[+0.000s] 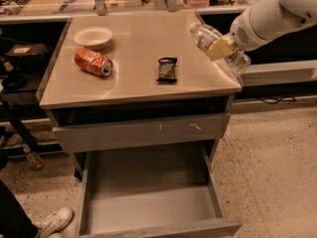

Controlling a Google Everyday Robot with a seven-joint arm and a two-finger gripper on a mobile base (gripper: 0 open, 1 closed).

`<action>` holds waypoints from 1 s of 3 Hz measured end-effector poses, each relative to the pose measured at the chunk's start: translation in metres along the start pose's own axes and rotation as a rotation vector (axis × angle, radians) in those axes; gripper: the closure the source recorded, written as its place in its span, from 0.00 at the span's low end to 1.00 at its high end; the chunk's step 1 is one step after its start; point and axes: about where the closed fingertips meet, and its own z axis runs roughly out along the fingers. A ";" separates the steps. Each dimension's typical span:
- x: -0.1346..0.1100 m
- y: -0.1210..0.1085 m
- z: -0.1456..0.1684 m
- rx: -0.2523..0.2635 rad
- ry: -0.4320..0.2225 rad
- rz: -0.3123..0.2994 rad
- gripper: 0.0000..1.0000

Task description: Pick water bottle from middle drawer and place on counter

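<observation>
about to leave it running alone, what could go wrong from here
1. The gripper holds the bottle tilted at the right edge of the counter; released there, it could roll off onto the floor.
2. The jaws clamp its thin plastic middle, so it might slip early.

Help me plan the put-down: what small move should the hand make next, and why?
Probably ease the hand inward toward the snack bar and lower it: it holds the bottle tilted above the right edge of the counter, and bare surface lies just inward.
</observation>
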 end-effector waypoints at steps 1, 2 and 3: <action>-0.027 -0.012 0.017 0.000 -0.009 -0.016 1.00; -0.052 -0.025 0.040 -0.004 -0.013 -0.033 1.00; -0.081 -0.035 0.069 -0.013 -0.019 -0.059 1.00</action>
